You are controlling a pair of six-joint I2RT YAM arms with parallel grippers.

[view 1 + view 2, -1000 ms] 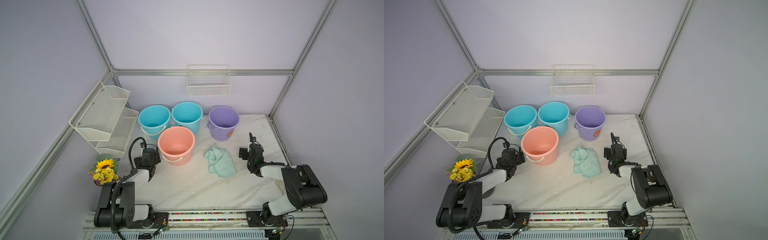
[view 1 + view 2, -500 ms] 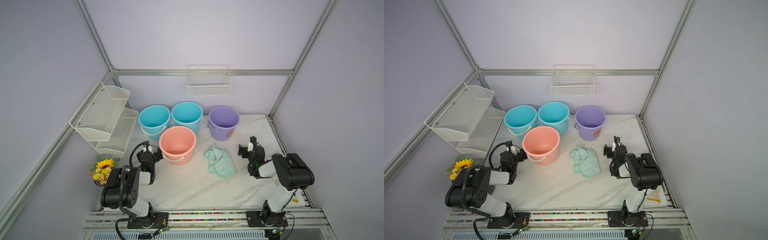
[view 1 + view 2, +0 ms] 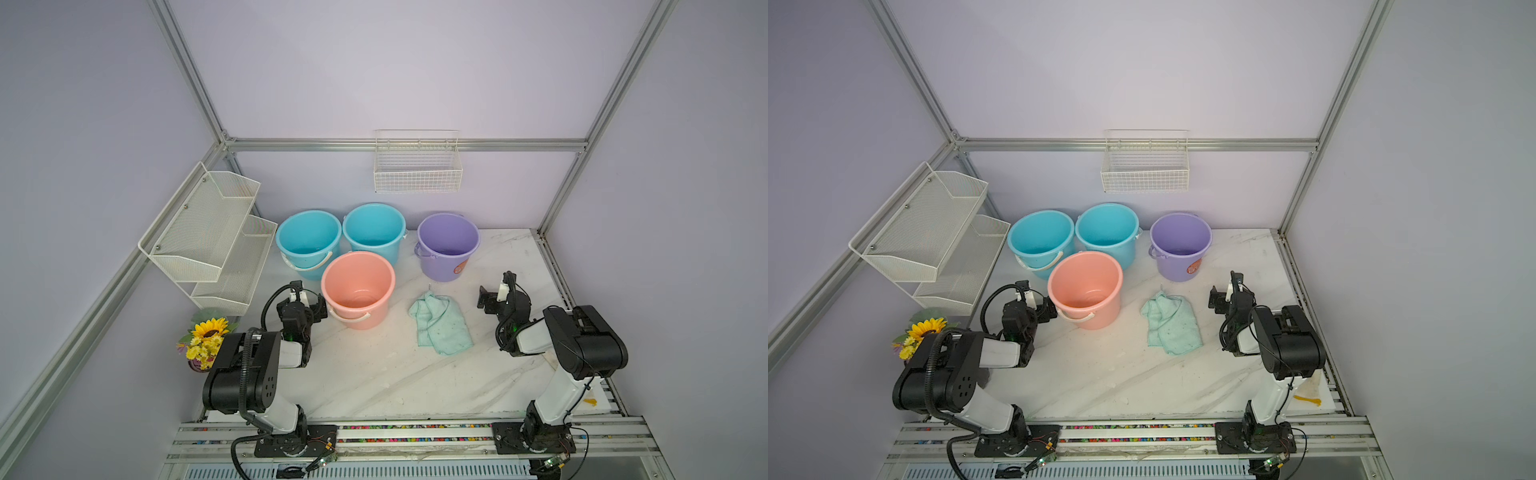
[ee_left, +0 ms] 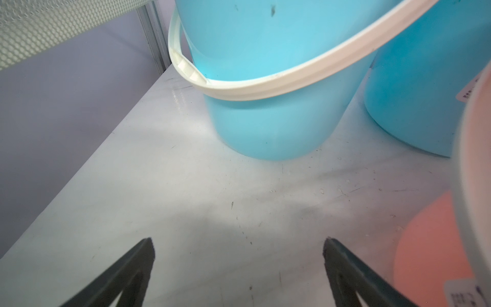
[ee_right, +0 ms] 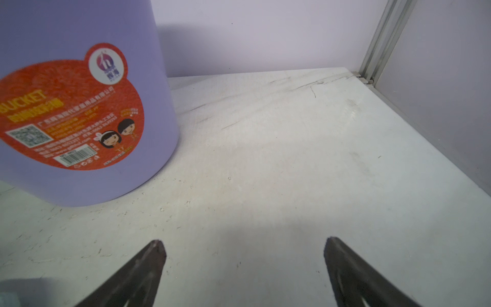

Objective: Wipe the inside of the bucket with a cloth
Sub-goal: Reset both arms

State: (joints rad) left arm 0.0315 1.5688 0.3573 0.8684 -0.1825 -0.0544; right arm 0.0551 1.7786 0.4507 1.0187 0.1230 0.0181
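marble table (image 3: 374, 374): pink bucket (image 3: 376, 318) empty, cloth (image 3: 441, 329) beside it; left gripper (image 4: 239, 245), right gripper (image 5: 244, 245) spread.

We are looking down from high above front edge in both top views, sharing nearly whole table (image 3: 374, 374). Left wrist: we are sitting low, close, facing blue bucket (image 4: 268, 125). Right wrist: we are sitting low, close, facing purple bucket (image 5: 79, 26) and rear wall (image 5: 265, 34).
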